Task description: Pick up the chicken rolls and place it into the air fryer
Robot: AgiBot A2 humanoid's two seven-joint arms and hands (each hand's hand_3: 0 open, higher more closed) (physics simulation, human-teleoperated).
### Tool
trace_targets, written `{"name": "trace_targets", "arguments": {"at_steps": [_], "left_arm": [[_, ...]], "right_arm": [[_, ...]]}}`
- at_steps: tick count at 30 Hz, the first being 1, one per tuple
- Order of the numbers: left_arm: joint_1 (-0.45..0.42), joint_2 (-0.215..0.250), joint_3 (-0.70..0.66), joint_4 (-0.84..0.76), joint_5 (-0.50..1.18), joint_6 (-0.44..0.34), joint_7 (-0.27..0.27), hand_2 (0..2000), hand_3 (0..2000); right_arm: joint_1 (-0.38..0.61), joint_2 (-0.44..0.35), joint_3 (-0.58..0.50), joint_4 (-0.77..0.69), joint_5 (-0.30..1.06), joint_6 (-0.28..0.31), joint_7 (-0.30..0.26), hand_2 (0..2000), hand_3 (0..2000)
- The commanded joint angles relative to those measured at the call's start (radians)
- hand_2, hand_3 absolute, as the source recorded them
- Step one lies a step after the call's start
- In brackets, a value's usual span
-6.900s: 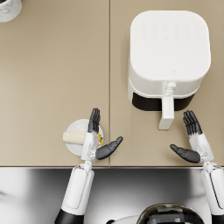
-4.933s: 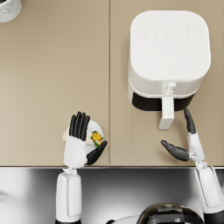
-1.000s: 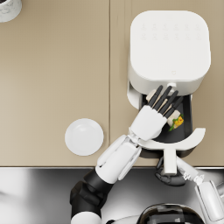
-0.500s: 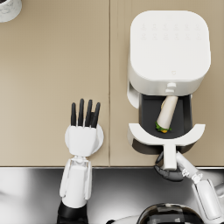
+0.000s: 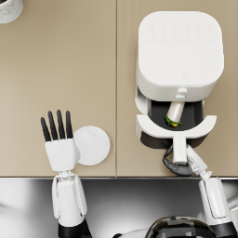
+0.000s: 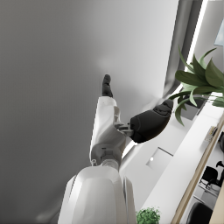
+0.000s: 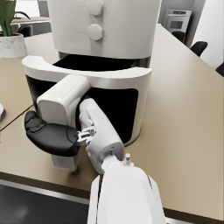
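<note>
- Chicken roll, a pale cream wrap with green and yellow filling at one end [image 5: 174,113]: lies inside the pulled-out black drawer basket [image 5: 159,110] of the air fryer, lengthwise, filling end toward the drawer front. Nothing touches it.
- Handling, judged: looks light and soft, a rolled wrap that would dent or unroll under a hard squeeze; the open filling end is likely to shed pieces. The best hold would be around the plain middle of the wrap, across its width, with gentle pressure, away from the filled end.
- White, rounded-square air fryer [image 5: 179,49]: stands on the counter, drawer drawn out toward the robot, its curved white front panel [image 5: 153,127] and stubby handle [image 5: 179,152] facing the counter edge.
- Right hand [image 5: 179,162]: dark fingers wrapped around the drawer handle; the right wrist view shows the thumb and fingers [image 7: 50,135] closed on the white handle block [image 7: 61,105]. It holds the handle, not the roll.
- Task, judged: placement looks done; closing the drawer would be the likely remainder.
- Left hand [image 5: 59,142]: raised flat, fingers straight and spread, holding nothing; in the head view it partly overlaps the plate's edge. The left wrist view [image 6: 131,124] shows the hand against a grey surface, with green plants and part of the room at the right.
- Small round white plate [image 5: 94,145]: lies bare on the beige counter [image 5: 60,69], well apart from the fryer.
- White speckled pot [image 5: 9,8]: at the far corner, mostly cut off.
</note>
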Motion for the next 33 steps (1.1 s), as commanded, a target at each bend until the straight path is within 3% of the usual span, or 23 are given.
{"name": "trace_targets", "arguments": {"at_steps": [1,2,3,10,17,21,22,23,24,25,33], "left_arm": [[0.015,-0.007,-0.005,-0.012,0.0,0.0,0.0,0,0],[0.009,-0.006,-0.007,-0.016,0.0,0.0,0.0,0,0],[0.006,-0.006,-0.009,-0.02,0.0,0.0,0.0,0,0],[0.001,-0.012,0.002,-0.023,0.0,0.0,0.0,0,0],[0.006,-0.02,0.016,-0.01,0.0,0.0,0.0,0,0],[-0.015,-0.016,0.017,-0.011,0.0,0.0,0.0,0,0],[0.002,-0.022,0.025,-0.012,0.0,0.0,0.0,0,0],[-0.002,-0.022,0.025,-0.011,0.0,0.0,0.0,0,0],[-0.01,-0.019,0.017,-0.006,0.0,0.0,0.0,0,0],[-0.017,-0.018,0.021,-0.007,0.0,0.0,0.0,0,0],[-0.024,-0.018,0.018,-0.002,0.0,0.0,0.0,0,0]], "right_arm": [[0.278,-0.023,0.396,-0.029,0.0,-0.013,0.006,2000,2000],[0.296,-0.041,0.378,-0.059,0.0,-0.006,0.013,2000,2000],[0.266,-0.141,0.252,-0.094,0.0,-0.012,0.01,2000,2000],[0.519,-0.007,0.478,-0.289,-0.002,-0.1,0.022,2000,2000],[0.708,0.026,0.667,-0.462,-0.004,-0.192,0.036,2000,2000],[0.732,0.0,0.671,-0.527,-0.005,-0.209,0.035,2000,2000],[0.667,0.25,0.646,-0.527,-0.004,-0.224,0.034,2000,2000],[0.699,-0.037,0.59,-0.531,-0.004,-0.226,0.032,2000,2000],[0.68,-0.013,0.591,-0.48,-0.004,-0.221,0.029,2000,2000],[0.661,0.234,0.62,-0.541,-0.004,-0.227,0.027,2000,2000],[0.636,0.228,0.589,-0.525,-0.003,-0.231,0.027,2000,2000]]}}
